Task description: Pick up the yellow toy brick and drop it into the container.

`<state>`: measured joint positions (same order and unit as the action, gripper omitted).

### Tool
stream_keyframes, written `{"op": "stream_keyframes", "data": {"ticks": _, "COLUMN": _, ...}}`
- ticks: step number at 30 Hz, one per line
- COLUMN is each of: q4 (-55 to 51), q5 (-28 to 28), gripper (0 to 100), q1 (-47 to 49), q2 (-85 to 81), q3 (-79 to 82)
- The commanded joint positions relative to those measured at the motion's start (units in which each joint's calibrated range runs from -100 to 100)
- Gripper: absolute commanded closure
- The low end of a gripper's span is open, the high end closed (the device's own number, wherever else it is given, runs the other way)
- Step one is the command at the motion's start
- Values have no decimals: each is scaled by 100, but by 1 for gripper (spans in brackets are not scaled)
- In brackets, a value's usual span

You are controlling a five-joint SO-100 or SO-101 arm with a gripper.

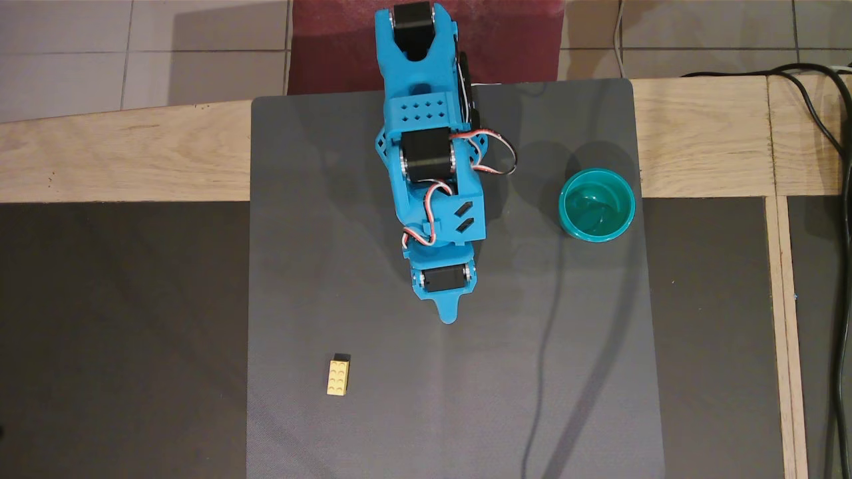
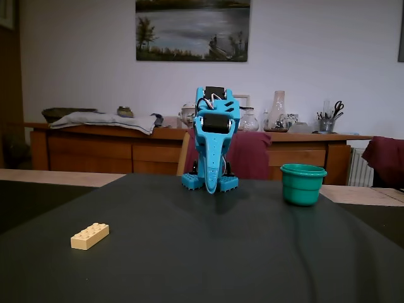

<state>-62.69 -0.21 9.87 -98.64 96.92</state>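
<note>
A dark grey mat point(image 1: 452, 399) covers the middle of a pale wooden table point(image 1: 120, 159), with tiled floor along the top of the overhead frame; the fixed view shows a wooden sideboard point(image 2: 113, 151) and a landscape painting point(image 2: 192, 29) behind. The yellow toy brick point(image 1: 338, 377) lies flat in the lower left of the mat, pale yellow, studs up, a dark shadow at the end toward the arm. The teal container point(image 1: 597, 204) stands upright at the mat's right edge, well apart from it. The blue arm point(image 1: 432, 166) sits folded between them; its gripper point(image 1: 448, 313) points down, fingers seemingly together.
</note>
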Motion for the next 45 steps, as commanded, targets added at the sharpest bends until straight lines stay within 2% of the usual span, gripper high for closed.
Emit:
{"op": "stream_keyframes", "data": {"ticks": 1, "q4": 63, "q5": 21, "gripper": 100, "q1": -24, "q2": -35, "q3": -17}}
{"op": "stream_keyframes", "data": {"ticks": 6, "q4": 116, "q5": 0, "gripper": 100, "q1": -40, "q2": -35, "q3": -71}}
{"op": "stream_keyframes", "data": {"ticks": 10, "q4": 90, "q5": -26, "gripper": 100, "q1": 46, "q2": 58, "q3": -694}}
{"op": "stream_keyframes", "data": {"ticks": 13, "q4": 54, "q5": -272, "gripper": 100, "q1": 293, "q2": 125, "q3": -1262}}
{"op": "stream_keyframes", "data": {"ticks": 15, "q4": 72, "q5": -167, "gripper": 100, "q1": 556, "q2": 488, "q3": -1524}}
{"op": "stream_keyframes", "data": {"ticks": 20, "q4": 214, "q5": -146, "gripper": 100, "q1": 974, "q2": 2318, "q3": -2977}}
{"op": "stream_keyframes", "data": {"ticks": 26, "q4": 241, "q5": -110, "gripper": 100, "q1": 989, "q2": 5117, "q3": -5315}}
{"op": "stream_keyframes", "data": {"ticks": 30, "q4": 188, "q5": 429, "gripper": 100, "q1": 935, "q2": 6921, "q3": -6605}}
{"op": "stream_keyframes", "data": {"ticks": 34, "q4": 241, "q5": 1040, "gripper": 100, "q1": 587, "q2": 8001, "q3": -7020}}
{"op": "stream_keyframes", "data": {"ticks": 38, "q4": 241, "q5": 1380, "gripper": 100, "q1": 46, "q2": 8507, "q3": -7327}}
{"op": "stream_keyframes", "data": {"ticks": 45, "q4": 241, "q5": 2468, "gripper": 100, "q1": -1069, "q2": 8776, "q3": -7427}}
